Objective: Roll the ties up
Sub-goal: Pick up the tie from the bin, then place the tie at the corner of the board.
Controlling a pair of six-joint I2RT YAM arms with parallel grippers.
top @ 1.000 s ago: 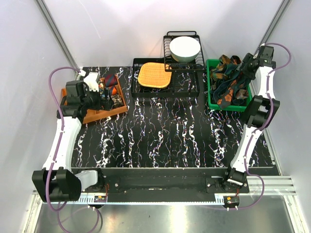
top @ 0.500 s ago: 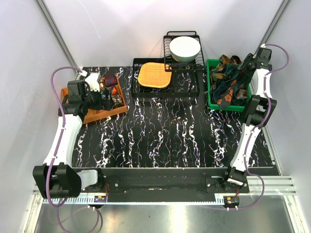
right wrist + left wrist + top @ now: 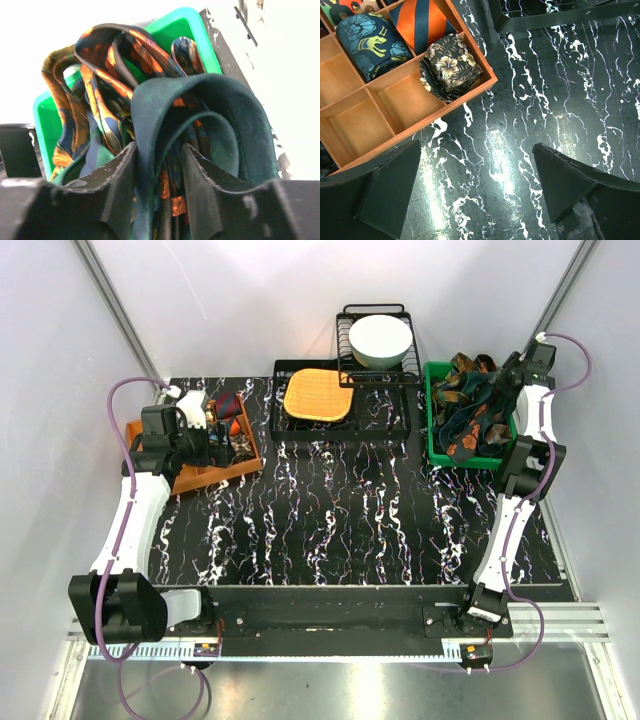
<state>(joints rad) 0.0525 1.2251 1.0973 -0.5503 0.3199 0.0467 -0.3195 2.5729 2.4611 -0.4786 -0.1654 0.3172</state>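
Note:
Several loose ties [image 3: 470, 415], navy and teal with orange patterns, are heaped in a green bin [image 3: 470, 461] at the back right. My right gripper [image 3: 506, 381] reaches into the heap. In the right wrist view its jaws [image 3: 159, 170] stand narrowly apart, closed around a fold of the plain dark teal tie [image 3: 150, 110], with patterned ties behind it. Several rolled ties sit in an orange wooden compartment box [image 3: 470, 90], among them a blue patterned one [image 3: 367, 42], an orange and navy striped one [image 3: 422, 20], a dark floral one [image 3: 452, 62]. My left gripper [image 3: 477, 185] is open and empty over the table beside the box.
A black tray holds the orange woven mat [image 3: 318, 393] at the back centre. Behind it a wire rack [image 3: 345, 350] holds a white bowl [image 3: 380, 338]. The box has bare compartments [image 3: 355, 127]. The table top is black marble [image 3: 340, 510].
My right wrist has moved a little to the left at the green bin with the teal tie between its jaws. The left arm has shifted slightly by the box.

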